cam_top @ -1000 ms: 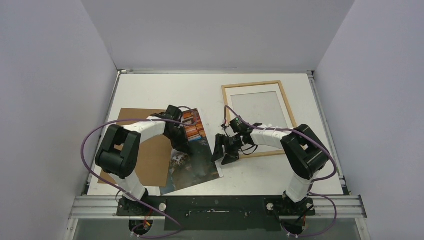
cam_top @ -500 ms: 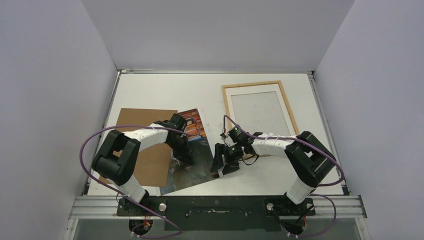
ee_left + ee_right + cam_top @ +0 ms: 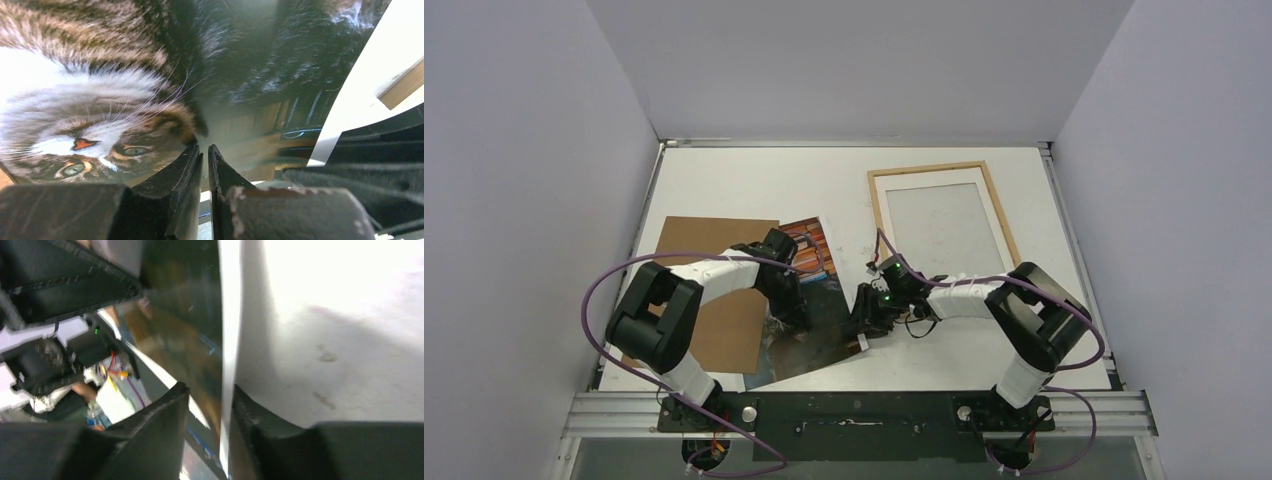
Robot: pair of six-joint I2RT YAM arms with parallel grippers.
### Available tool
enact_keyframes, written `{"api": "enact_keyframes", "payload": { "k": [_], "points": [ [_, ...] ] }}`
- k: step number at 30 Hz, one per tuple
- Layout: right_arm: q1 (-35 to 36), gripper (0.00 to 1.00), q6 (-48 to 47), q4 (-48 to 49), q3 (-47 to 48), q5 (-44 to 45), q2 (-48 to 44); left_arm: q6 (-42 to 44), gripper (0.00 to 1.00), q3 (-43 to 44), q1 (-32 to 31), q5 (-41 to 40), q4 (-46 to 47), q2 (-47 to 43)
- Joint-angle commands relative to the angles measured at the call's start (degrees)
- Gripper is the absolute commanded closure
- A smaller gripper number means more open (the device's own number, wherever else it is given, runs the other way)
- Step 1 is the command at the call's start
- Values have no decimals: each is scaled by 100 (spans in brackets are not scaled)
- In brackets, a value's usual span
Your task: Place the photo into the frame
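Finds the photo lying where it was a second ago, face up, left of centre, its left part overlapping the brown backing board. Pins it with the left gripper, now lower on the print than before: fingers closed almost together, tips pressed onto the glossy surface just beside the cat's face. Brings the right gripper in from the open table to the print's right edge, jaws narrower than their earlier spread. Straddles the white border in the right wrist view with a gap showing, so not pinching yet. Leaves the frame flat at the far right, well apart from the print. Suggests an edge pickup under way: hold-down on the left, pinch on the right, then a carry across the table to the frame. Risks creasing the print if the pinch lifts against the pressing tips.
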Motion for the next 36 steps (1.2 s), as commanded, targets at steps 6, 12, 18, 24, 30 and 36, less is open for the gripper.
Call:
{"api": "enact_keyframes", "payload": {
  "k": [6,12,18,24,30,36],
  "points": [
    [-227,100,-265,-406,386,743,-102,513,85,789,-25,-706,-402,-616],
    [-929,100,-613,-1319,999,490,-655,1146,65,1528,-16,-1074,-172,-1340],
    [-1265,100,-1273,-2451,1909,272,-1156,1334,17,1688,-33,-2252,52,-2298],
    [-1713,100,-1447,-2832,2497,-109,-1494,1766,3,1201,-33,-2919,689,-3308],
    [-1858,100,-1169,-3098,3427,-135,-1345,2404,3,831,-33,-2986,1406,-3999],
    [-2065,100,-230,-2553,3729,-71,-1399,3108,3,886,-33,-2449,1695,-4154]
  ]
}}
